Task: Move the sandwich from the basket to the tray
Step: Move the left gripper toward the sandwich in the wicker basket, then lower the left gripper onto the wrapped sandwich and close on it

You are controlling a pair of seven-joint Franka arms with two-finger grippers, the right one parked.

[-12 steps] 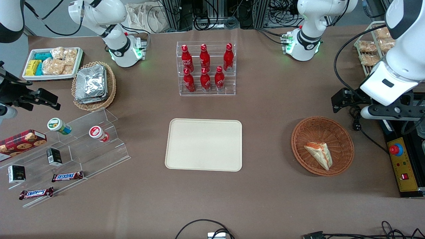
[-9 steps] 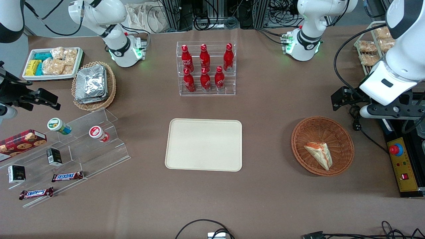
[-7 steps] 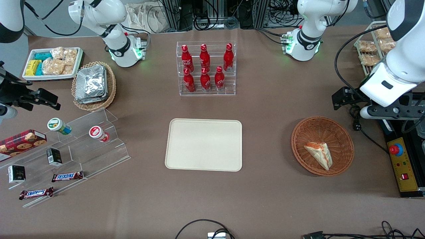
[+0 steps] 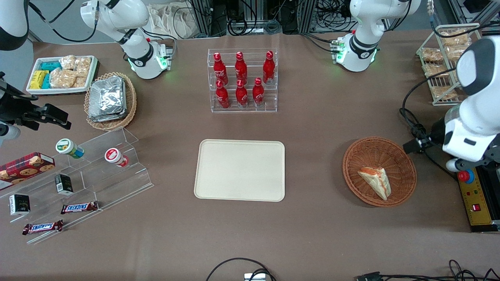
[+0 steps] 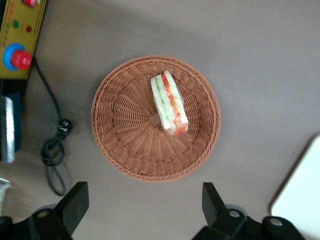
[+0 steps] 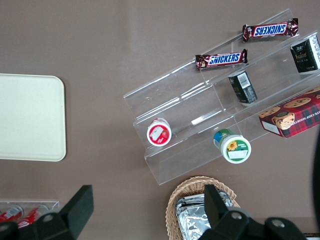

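Observation:
The sandwich (image 4: 375,180), a white wedge with orange-red and green layers, lies in the round reddish-brown basket (image 4: 351,156). The left wrist view shows the sandwich (image 5: 169,102) off-centre in the basket (image 5: 120,130). My gripper (image 5: 145,210) hangs open and empty well above the table, its fingertips (image 5: 76,202) framing bare table just outside the basket's rim. In the front view the working arm's wrist (image 4: 466,144) hovers beside the basket, toward its own end of the table. The cream tray (image 4: 240,169) lies flat and bare mid-table; its corner (image 5: 302,200) shows in the left wrist view.
A yellow control box with a red button (image 4: 472,195) and a black cable (image 5: 52,150) lie beside the basket. A wire rack of bagged snacks (image 4: 441,66) stands near the working arm. A rack of red bottles (image 4: 242,80) stands farther from the front camera than the tray.
The working arm has swung nearer to the front camera and lower, now beside the basket. The wire rack it covered is in view. Sandwich, basket and tray have not moved.

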